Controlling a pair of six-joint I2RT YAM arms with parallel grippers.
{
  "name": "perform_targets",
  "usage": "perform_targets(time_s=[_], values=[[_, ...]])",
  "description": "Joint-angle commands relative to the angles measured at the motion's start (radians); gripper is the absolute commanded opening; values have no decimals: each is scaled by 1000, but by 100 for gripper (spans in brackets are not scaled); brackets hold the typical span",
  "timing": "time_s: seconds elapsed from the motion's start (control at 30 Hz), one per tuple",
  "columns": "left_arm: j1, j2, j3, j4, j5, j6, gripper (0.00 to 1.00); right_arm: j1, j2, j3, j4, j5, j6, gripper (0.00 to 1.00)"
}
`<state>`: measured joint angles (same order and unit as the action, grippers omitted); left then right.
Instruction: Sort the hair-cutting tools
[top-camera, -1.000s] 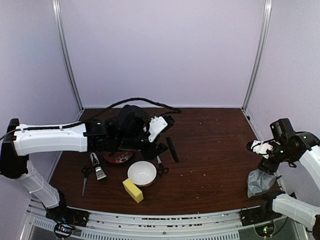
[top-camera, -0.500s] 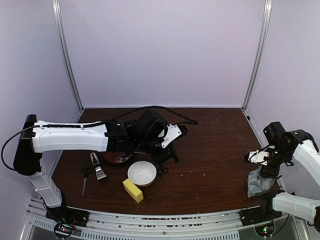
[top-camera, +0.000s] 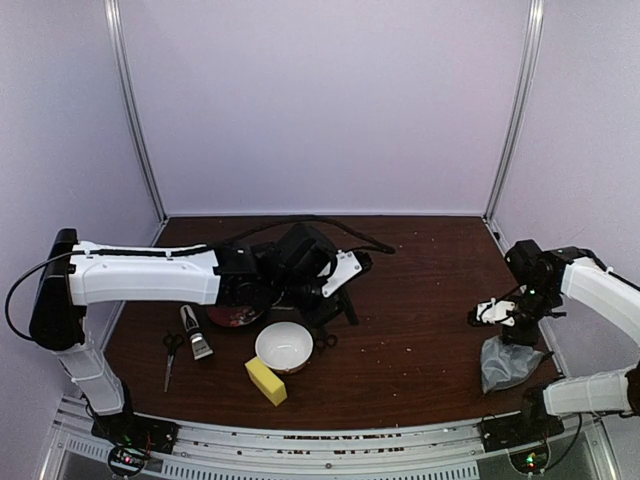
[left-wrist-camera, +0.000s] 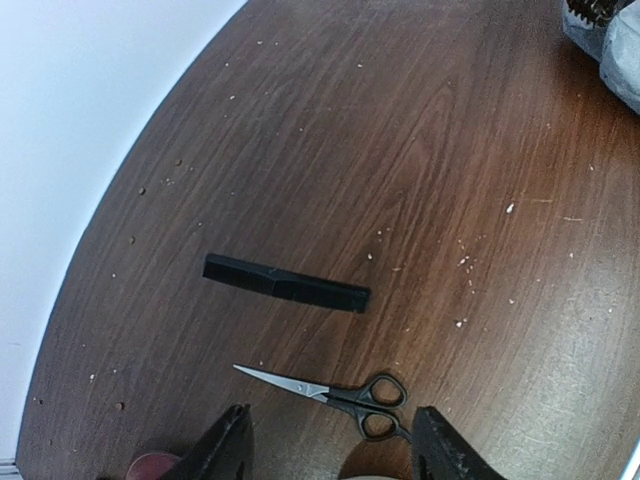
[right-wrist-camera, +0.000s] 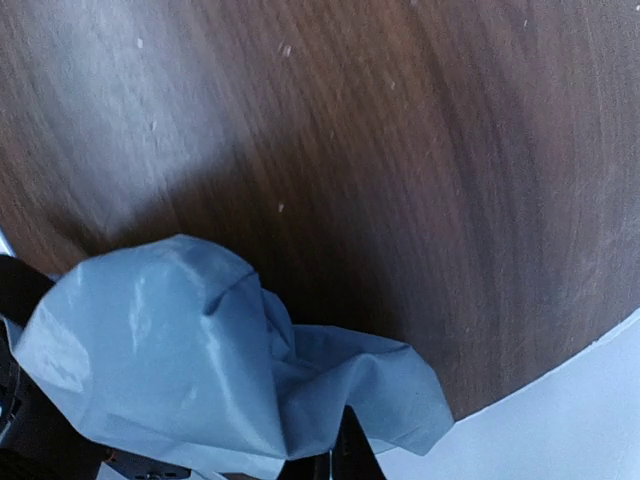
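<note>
Comb (left-wrist-camera: 286, 283) shows whole only from left wrist.

No text, brand, number or sign is legible in any view; comb (left-wrist-camera: 287, 284), scissors (left-wrist-camera: 330, 392) and left arm (top-camera: 140, 275) casing show no readable marking.

The comb (left-wrist-camera: 287, 284) lies just behind the scissors (left-wrist-camera: 330, 392); the clipper (top-camera: 195, 339) lies left of the bowl (top-camera: 262, 343).

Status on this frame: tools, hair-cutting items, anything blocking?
Left tool open, empty, over comb and scissors. Right tool shut by grey bag, hold unclear. White bowl beside scissors.
</note>
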<state>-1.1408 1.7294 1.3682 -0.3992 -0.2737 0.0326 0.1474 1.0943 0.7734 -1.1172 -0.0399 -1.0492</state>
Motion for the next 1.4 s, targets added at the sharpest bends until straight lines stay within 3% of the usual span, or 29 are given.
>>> perform_targets(time_s=[0.0,0.2,0.47,0.53,0.77,0.97,1.13,1.37], values=[[3,4,-18,18,-58,-1,54,67,77,84,98,-135,122,0],[3,-20,-49,22,-97,-9,54,200,227,221,222,-211,356,0],[3,-29,-65,11,-54,-43,53,263,550,475,274,-228,586,0],[3,-35,-75,12,-31,-50,53,266,580,501,287,-216,604,18],[3,-47,-116,24,-16,-78,52,268,422,457,298,-248,567,48],[11,-62,-143,69,-77,-83,54,270,199,267,361,-265,477,50],[33,-94,-143,101,-105,-129,59,299,113,116,430,-183,428,49],[63,-146,-116,-66,-259,-276,72,372,58,7,469,-121,389,50]])
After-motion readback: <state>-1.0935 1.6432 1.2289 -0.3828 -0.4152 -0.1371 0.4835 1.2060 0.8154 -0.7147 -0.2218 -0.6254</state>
